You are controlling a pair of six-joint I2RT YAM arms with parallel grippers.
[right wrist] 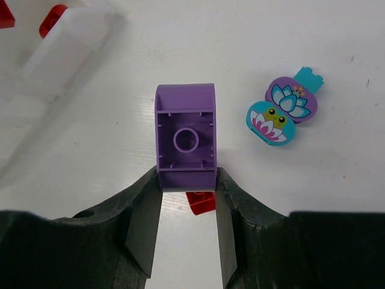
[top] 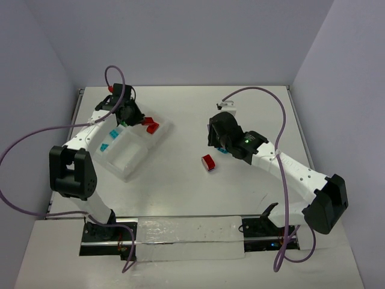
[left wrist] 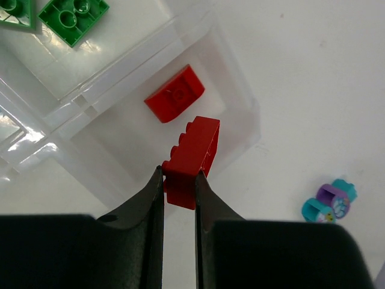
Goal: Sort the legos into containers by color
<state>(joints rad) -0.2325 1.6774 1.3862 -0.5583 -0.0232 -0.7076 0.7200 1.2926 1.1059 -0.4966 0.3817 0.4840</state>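
Observation:
My left gripper [left wrist: 178, 171] is shut on a red brick [left wrist: 191, 155] and holds it above the near edge of a compartment of the white organizer tray [left wrist: 120, 174]. Another red brick [left wrist: 175, 93] lies in that compartment, and green bricks [left wrist: 73, 18] lie in the adjacent one. My right gripper [right wrist: 186, 174] is shut on a purple brick [right wrist: 185, 135], hollow underside toward the camera, above the table. A red brick [right wrist: 200, 201] lies on the table below it. A teal and purple flower-printed cluster [right wrist: 281, 111] lies just to its right.
From above, the tray [top: 129, 158] sits at the left with teal bricks [top: 108, 140] in a near compartment. The loose red brick [top: 209, 163] lies mid-table, left of the right gripper [top: 215, 139]. Walls enclose the table on three sides.

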